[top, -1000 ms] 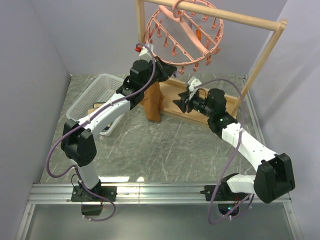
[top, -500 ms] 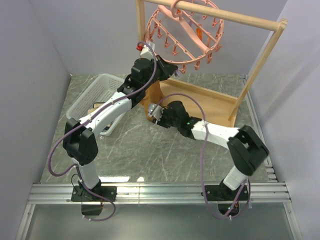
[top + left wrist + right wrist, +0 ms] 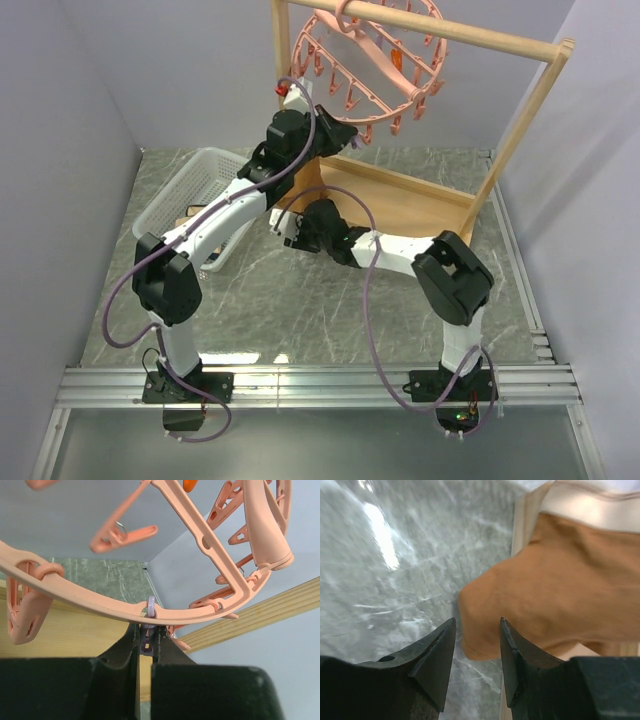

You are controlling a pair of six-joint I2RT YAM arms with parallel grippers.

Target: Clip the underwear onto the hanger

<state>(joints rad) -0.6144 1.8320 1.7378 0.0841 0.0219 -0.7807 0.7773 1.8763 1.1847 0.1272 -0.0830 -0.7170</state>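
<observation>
In its own wrist view, the left gripper (image 3: 146, 636) has its jaws pressed almost together on a small lilac piece (image 3: 150, 611) that loops over the ring of the hanger (image 3: 90, 602). We see no cloth there.

In the right wrist view, the right gripper (image 3: 477, 624) stands spread and empty, just short of the lowest lobe of the underwear (image 3: 560, 590). The tan wooden base shows at the upper right and the leg end at the lower left, above the desk (image 3: 380, 580) and the edge of the wooden base (image 3: 521, 535).

In the top view, the underwear hangs directly below the left gripper and the hanger's near rim. Its long axis is upright, waistband up, legs pointing down toward the base. We cannot tell what holds it up.

Risks, in our judgement:
- A downward tug by the right gripper could pull the cloth from its upper hold.
- A push on the free-hanging ring could swing it on the rack bar (image 3: 470, 35).
- A thin bite on the lobe could slip.
</observation>
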